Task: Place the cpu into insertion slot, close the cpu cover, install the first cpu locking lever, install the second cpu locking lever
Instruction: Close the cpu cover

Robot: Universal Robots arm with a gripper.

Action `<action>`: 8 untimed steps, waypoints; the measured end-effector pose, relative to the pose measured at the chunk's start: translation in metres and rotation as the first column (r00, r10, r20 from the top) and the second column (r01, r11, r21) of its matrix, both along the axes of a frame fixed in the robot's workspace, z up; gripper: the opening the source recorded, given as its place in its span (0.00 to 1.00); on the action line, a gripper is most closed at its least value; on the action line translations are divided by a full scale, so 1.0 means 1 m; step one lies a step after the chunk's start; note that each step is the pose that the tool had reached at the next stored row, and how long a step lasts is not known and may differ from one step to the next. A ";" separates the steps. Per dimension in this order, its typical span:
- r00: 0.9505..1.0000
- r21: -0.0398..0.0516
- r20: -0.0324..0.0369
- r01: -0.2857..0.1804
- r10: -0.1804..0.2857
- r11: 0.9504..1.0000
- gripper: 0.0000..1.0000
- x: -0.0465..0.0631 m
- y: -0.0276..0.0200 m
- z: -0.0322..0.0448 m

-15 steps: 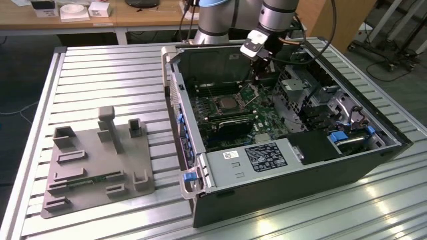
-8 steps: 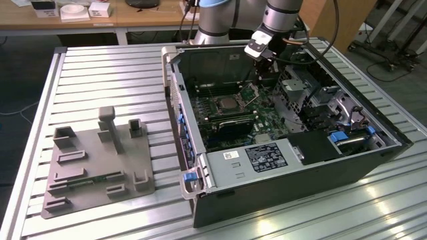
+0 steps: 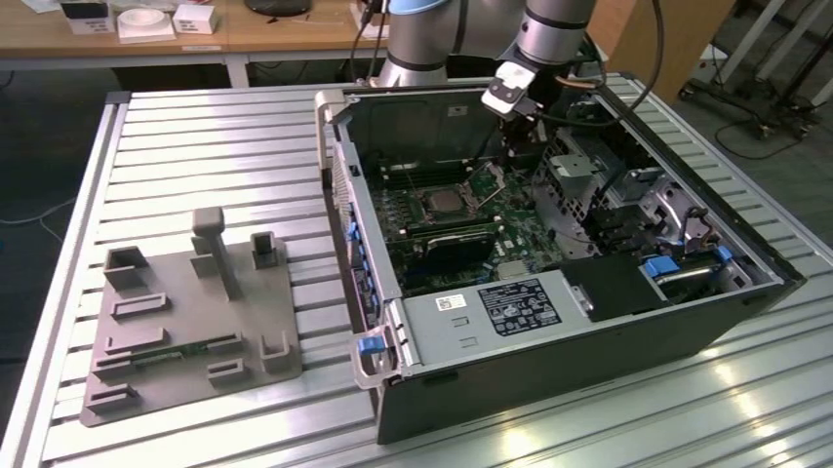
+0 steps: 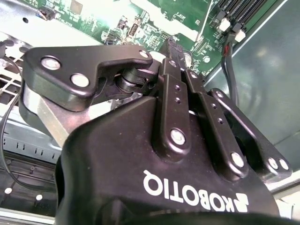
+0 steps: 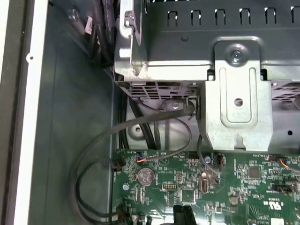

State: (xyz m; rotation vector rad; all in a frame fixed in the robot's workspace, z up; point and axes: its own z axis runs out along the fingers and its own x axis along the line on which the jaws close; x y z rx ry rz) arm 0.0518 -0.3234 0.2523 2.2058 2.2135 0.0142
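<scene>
An open computer case (image 3: 390, 390) lies on the slatted table. On its green motherboard, the cpu (image 3: 444, 203) is a silver-grey square lying flat in the insertion slot (image 3: 419, 208). The cpu cover (image 3: 491, 182) seems to stand raised at the slot's edge toward the exterior view's right. My gripper (image 3: 517, 153) hangs inside the case just above and beyond that raised cover, apart from the cpu. Its black fingers (image 4: 174, 89) are shut with nothing seen between them. In the first wrist view the gripper (image 5: 183, 214) points down at the green board.
A silver drive cage (image 5: 234, 93) and black cables (image 5: 117, 133) sit close to the gripper. A labelled grey box (image 3: 501, 307) fills the case's near end. Long black memory slots (image 3: 443, 234) flank the socket. A grey fixture plate (image 3: 195, 312) lies on the table at the exterior view's left.
</scene>
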 end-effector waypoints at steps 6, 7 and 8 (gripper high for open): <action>1.000 0.000 0.000 -0.007 0.007 1.000 0.10 0.002 -0.0017 -0.0027; 1.000 0.000 0.000 -0.007 0.007 1.000 0.10 0.002 -0.0033 -0.0033; 1.000 0.000 0.000 -0.007 0.007 1.000 0.10 0.002 -0.0051 -0.0040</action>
